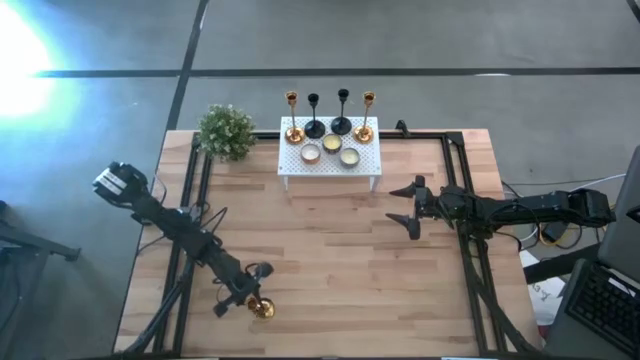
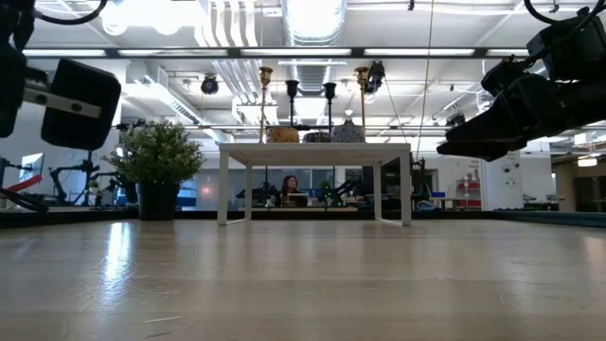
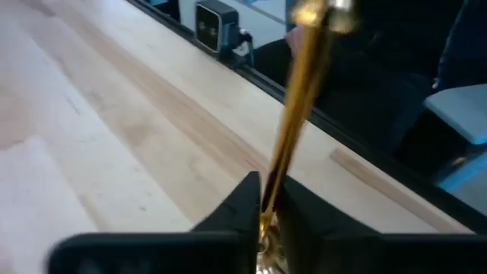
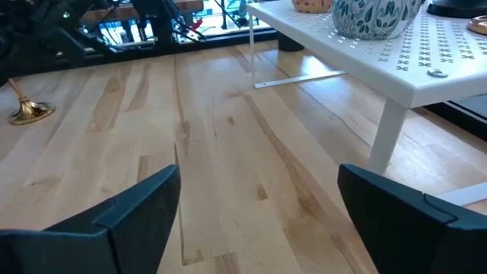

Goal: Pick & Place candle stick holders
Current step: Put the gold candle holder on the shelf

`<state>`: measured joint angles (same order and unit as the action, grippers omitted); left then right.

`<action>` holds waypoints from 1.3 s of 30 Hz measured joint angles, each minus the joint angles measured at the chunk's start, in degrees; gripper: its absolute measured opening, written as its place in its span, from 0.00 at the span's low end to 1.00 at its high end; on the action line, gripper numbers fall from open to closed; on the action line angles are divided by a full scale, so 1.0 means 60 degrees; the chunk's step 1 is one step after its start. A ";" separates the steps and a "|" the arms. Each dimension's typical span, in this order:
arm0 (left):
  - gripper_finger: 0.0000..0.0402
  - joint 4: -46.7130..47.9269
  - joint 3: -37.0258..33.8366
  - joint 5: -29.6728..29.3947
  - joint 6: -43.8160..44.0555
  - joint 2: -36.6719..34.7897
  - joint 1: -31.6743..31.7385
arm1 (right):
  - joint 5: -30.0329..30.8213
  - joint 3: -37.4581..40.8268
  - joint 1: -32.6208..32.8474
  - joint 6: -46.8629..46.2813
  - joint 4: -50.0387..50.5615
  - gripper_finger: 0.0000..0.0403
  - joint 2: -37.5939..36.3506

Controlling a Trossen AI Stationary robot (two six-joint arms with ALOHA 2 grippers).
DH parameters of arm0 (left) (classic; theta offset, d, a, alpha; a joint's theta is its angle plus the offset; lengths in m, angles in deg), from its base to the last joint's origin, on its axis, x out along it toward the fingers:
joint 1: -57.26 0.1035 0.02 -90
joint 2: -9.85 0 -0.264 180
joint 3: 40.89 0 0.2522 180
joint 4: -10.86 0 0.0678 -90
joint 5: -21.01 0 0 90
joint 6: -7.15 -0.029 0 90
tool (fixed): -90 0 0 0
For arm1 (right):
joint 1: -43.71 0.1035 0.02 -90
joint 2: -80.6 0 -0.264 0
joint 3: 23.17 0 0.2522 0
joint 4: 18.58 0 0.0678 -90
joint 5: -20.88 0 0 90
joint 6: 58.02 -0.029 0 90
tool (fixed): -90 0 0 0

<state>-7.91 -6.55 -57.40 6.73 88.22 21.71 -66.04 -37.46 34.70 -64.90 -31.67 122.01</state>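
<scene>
The left gripper (image 1: 252, 296) has its fingers closed on the slim stem of a gold candle stick holder (image 1: 262, 308) at the desk's (image 1: 330, 260) near edge, likely rigid, slippery and top-heavy, while the right gripper (image 1: 405, 205) waits open mid-desk.

- From overhead I get a hard white glare on the floor (image 1: 20, 60), well off from the potted plant (image 1: 226, 131), washing out that corner.
- The counter (image 1: 330, 250) is evenly lit, with only soft, short shadows under the white rack (image 1: 330, 160).
- At counter height, ceiling light strips (image 2: 312, 14) above the rack blow out to white, and the wood in front of the plant shows a pale sheen.
- My left wrist feed is soft: the gold candle stick holder (image 3: 297, 114) is smeared with blur.
- The right wrist feed is clear, its near fingers (image 4: 114, 217) dark.
</scene>
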 joint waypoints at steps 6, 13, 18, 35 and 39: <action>0.05 0.0076 -0.0003 -0.1697 0.0055 -0.0332 0.0054 | -0.0003 0.0000 0.0000 0.0000 0.0001 0.85 0.0000; 0.05 0.0908 -0.0044 -0.4576 0.0453 -0.1973 0.0606 | -0.0001 0.0000 0.0000 -0.0001 0.0004 0.87 0.0000; 0.05 0.0933 0.0293 -0.4706 0.0930 -0.2889 0.1635 | -0.0003 0.0000 -0.0004 -0.0004 0.0000 0.88 0.0000; 0.05 0.4755 0.5953 -0.5201 0.1900 -0.0792 0.6174 | -0.0004 0.0000 0.0000 -0.0001 0.0003 0.87 -0.0004; 0.05 0.4952 0.6459 -0.5199 0.2476 0.0065 0.6800 | -0.0003 0.0000 0.0000 -0.0004 0.0001 0.88 -0.0004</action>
<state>21.80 32.20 -88.60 21.58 88.61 62.51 -66.06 -37.46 34.70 -64.92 -31.66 121.99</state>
